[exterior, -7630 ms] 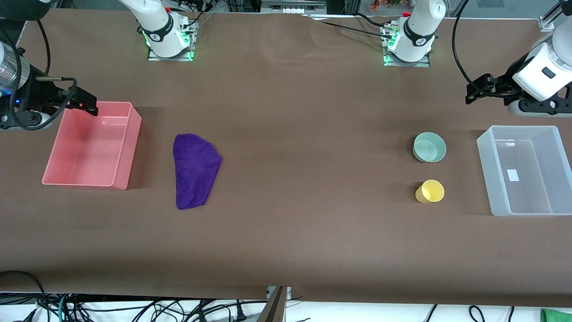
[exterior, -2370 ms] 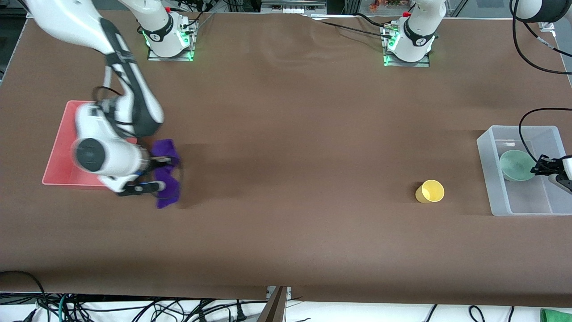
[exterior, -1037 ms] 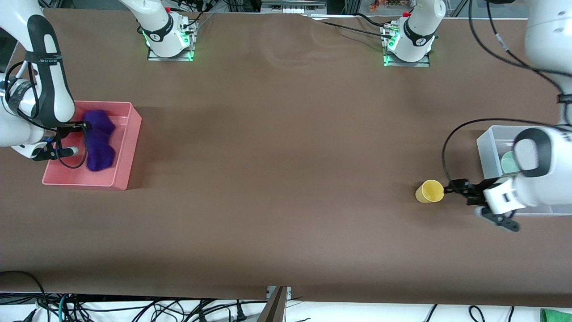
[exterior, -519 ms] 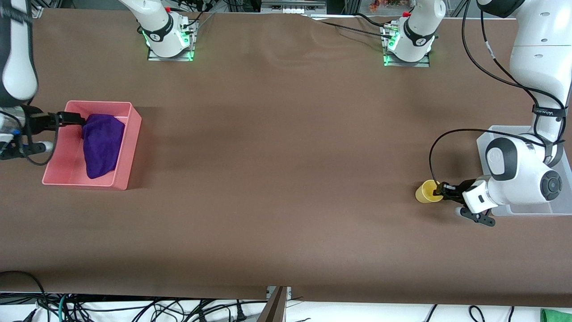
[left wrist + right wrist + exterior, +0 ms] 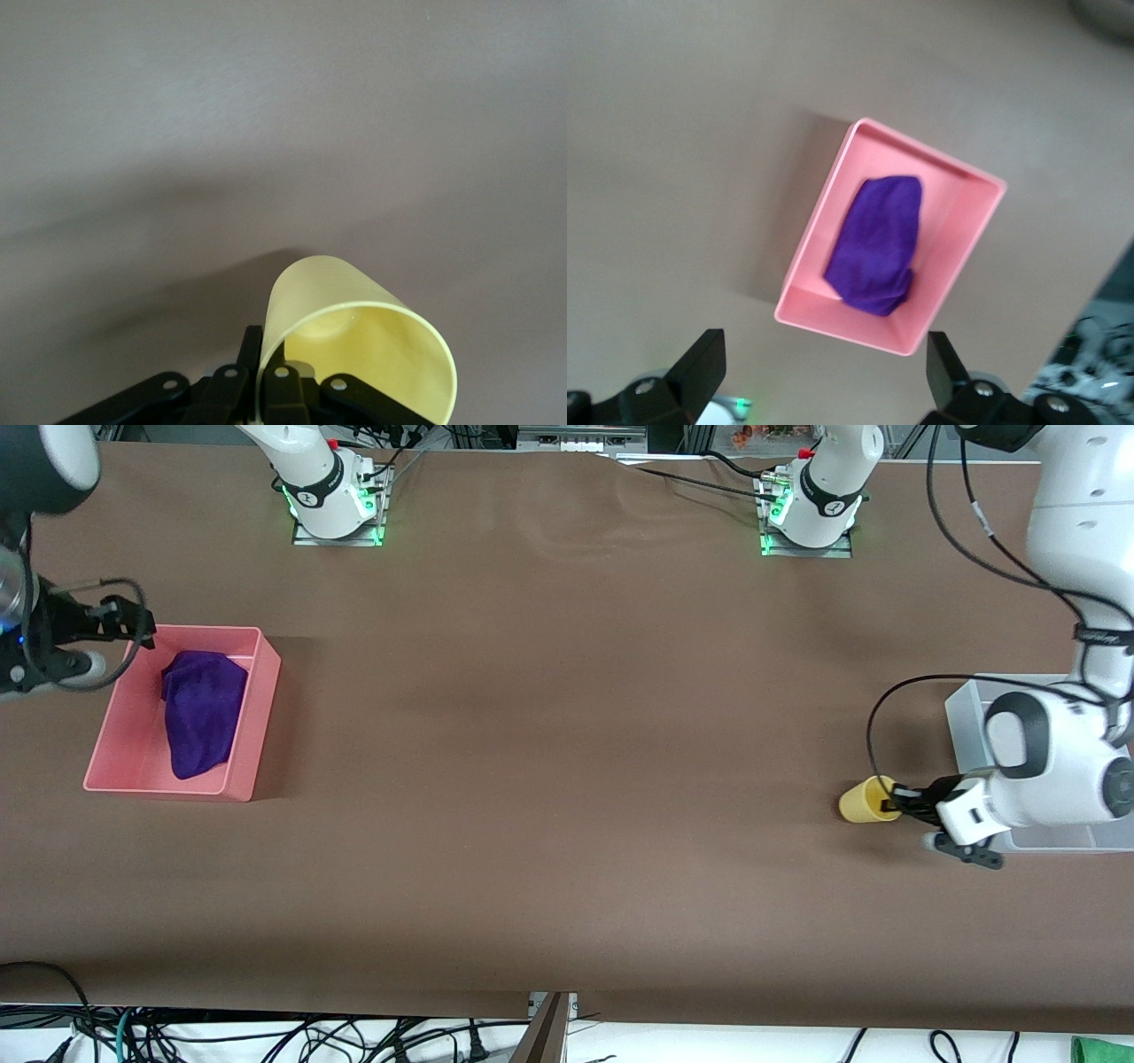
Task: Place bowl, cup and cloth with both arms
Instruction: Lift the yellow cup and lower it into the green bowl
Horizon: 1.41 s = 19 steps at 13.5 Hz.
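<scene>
Two grippers differ: left gripper (image 5: 891, 806) fingers pinch the yellow cup's (image 5: 861, 801) rim beside the clear bin (image 5: 966, 713); right gripper (image 5: 133, 622), fingers spread, is above the pink bin (image 5: 248, 766) holding the purple cloth (image 5: 202, 710)

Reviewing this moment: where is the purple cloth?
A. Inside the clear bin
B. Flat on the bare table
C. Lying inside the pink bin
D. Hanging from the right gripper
C: the purple cloth lies rumpled inside the pink bin, while the right gripper stands open above the bin's edge, holding nothing.
</scene>
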Motion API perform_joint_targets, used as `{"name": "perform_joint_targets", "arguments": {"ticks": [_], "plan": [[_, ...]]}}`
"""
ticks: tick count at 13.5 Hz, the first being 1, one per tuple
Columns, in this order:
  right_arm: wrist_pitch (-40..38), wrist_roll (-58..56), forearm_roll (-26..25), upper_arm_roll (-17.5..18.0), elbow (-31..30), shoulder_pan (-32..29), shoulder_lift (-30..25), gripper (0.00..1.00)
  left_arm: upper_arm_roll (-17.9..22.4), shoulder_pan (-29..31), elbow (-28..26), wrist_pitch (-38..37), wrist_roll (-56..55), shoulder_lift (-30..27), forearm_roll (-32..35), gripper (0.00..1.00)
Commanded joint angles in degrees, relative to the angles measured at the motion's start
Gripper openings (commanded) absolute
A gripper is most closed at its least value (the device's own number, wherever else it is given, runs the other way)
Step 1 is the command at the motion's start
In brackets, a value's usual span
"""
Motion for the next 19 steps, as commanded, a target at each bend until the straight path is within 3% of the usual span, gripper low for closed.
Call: {"name": "perform_joint_targets", "arguments": {"ticks": [1, 4, 7, 8, 13, 15, 17, 18, 19], "plan": [[-0.03, -0.29, -1.74, 1.16, 1.66, -0.66, -0.31, 1.0, 0.08, 4.07, -0.11, -8.89, 0.72, -6.84, -0.05, 0.0], [-0.89, 9.14, 9.3, -0.06, 1.57, -0.93, -0.75, 1.0, 0.52, 7.93, 4.62, -17.07, 9.03, -9.76, 9.67, 0.0], [-3.71, 14.21, 10.65, -0.42, 1.22, -0.93, -1.1, 1.0, 0.69, 13.56, 6.13, -17.19, 19.24, -9.24, 17.77, 0.0], [-3.71, 14.12, 10.65, -0.42, 0.96, -0.93, -1.1, 1.0, 0.61, 15.66, 6.13, -13.96, 20.66, -8.1, 18.84, 0.0], [-3.45, 14.74, 10.66, -1.92, -1.94, -0.93, -1.19, 1.0, 0.61, 18.58, 5.69, 3.44, 25.5, -0.9, 18.5, 0.0], [-3.01, 14.74, 10.74, -2.18, -1.86, -0.93, -1.02, 1.0, 0.17, 20.34, 4.91, 4.44, 25.86, 0.26, 17.37, 0.0], [-3.01, 13.95, 10.48, -2.7, -0.81, -0.93, 0.12, 1.0, 0.17, 20.52, 4.29, 4.79, 25.86, 1.57, 11.58, 0.0], [-3.1, 13.86, 10.57, -2.71, 0.42, -0.93, 0.74, 1.0, 0.17, 20.43, 4.63, 4.79, 26.03, 2.36, 11.56, 0.2], [-3.1, 13.95, 10.57, -2.71, 1.13, -0.84, 1.35, 1.0, 0.17, 20.43, 4.55, 4.61, 26.64, 2.37, 11.82, 0.89]]}}
